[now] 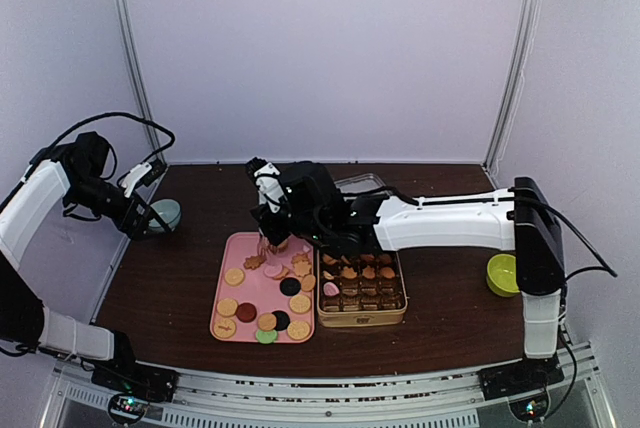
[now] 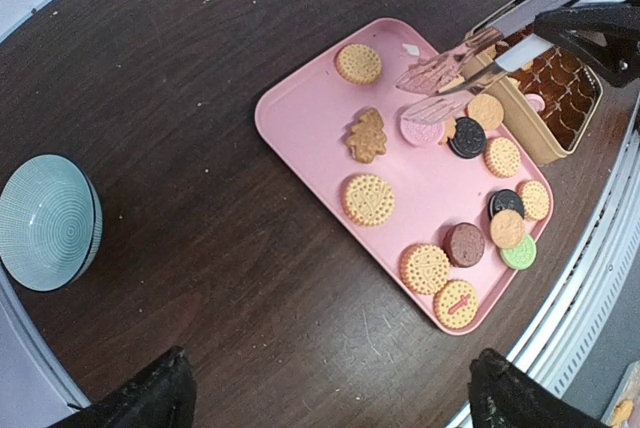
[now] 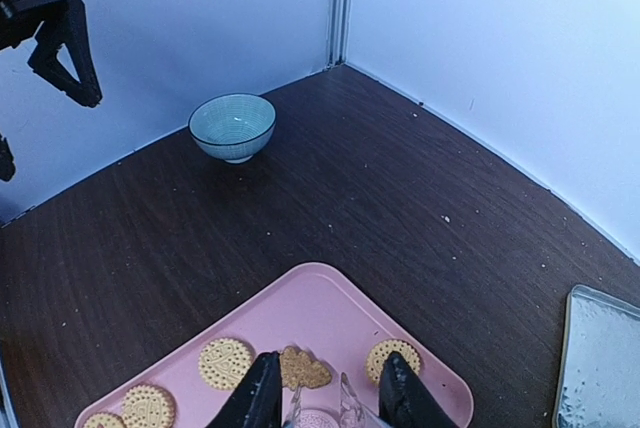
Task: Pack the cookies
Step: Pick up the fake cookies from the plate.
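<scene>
Right gripper (image 3: 330, 388) clamped on tongs (image 2: 450, 73), tips hanging over the twelve o'clock end of the pink tray (image 2: 300, 118). From its own wrist, just two black fingers and a sliver of the tongs. From the left wrist, both blades in full, slightly apart. Cookies (image 2: 368, 199) scattered across the tray, more in the gold tin (image 1: 362, 318) at its three o'clock, clearest from above. At nine o'clock by the blue bowl (image 1: 165, 213), left gripper (image 2: 330, 360) spread wide over bare table.

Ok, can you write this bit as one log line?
right pincer: shut on tongs | tongs: tips over tray, by cookies | left pincer: open, near bowl | tin: partly filled
</scene>
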